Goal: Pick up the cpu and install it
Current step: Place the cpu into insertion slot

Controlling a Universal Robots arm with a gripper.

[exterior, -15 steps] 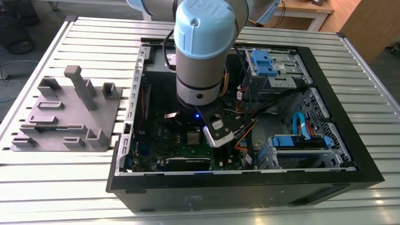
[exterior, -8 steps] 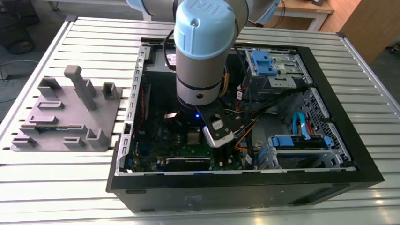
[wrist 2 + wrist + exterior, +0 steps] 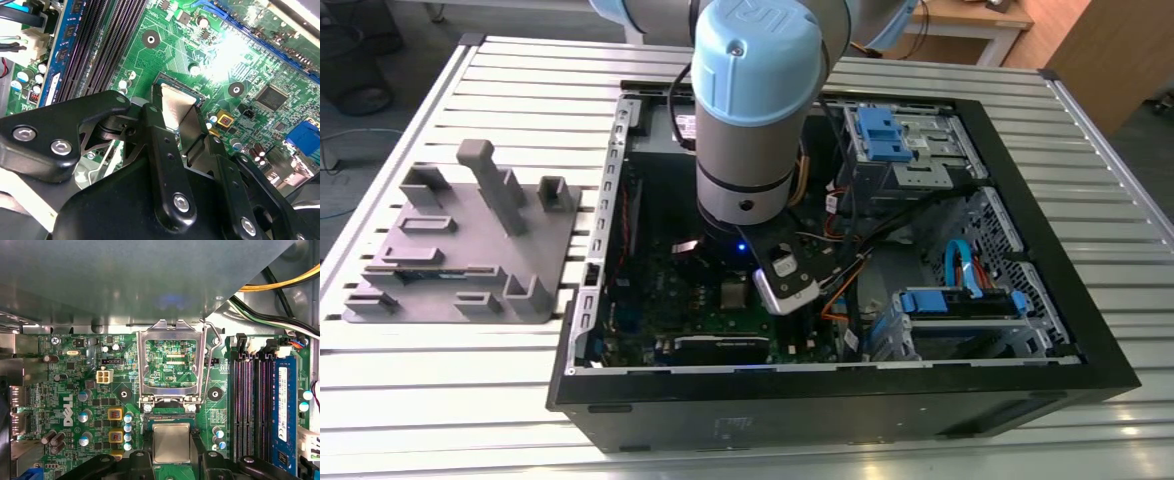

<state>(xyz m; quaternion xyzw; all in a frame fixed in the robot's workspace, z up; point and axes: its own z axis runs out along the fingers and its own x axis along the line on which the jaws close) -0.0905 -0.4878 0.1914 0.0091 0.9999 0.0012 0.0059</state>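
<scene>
The cpu (image 3: 171, 442) lies flat between the fingers of the gripper (image 3: 172, 449), which clamp its two opposite edges, low over the motherboard (image 3: 100, 405). Just past the fingertips the socket frame (image 3: 171, 365) stands hinged open. The arm (image 3: 747, 120) reaches straight down into the computer case (image 3: 854, 410).

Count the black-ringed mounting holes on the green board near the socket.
2. In the first wrist view, one mounting hole lies on one side of the open socket frame, the other across it. The hand, holding the cpu, may hide more.
</scene>
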